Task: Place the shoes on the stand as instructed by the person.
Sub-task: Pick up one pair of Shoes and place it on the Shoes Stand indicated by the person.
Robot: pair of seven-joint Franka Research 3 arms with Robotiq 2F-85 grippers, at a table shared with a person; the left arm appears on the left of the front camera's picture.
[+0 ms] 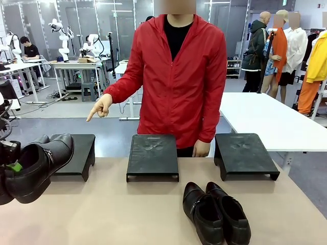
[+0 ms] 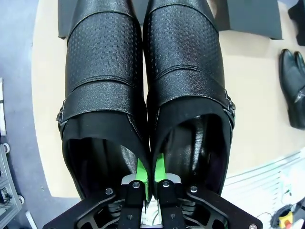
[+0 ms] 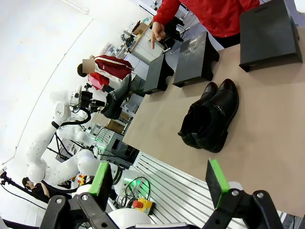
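Left gripper (image 2: 150,171) clamps the adjoining inner walls of the chunky pair (image 2: 143,81), held over the left edge of the table (image 1: 102,214), toes aimed straight at the left stand (image 1: 83,148) just ahead, where the person's hand (image 1: 101,107) points

front: across table (image 1: 102,219) at person (image 1: 179,76) | wrists: tilted — all share sleek shoes (image 1: 217,214)
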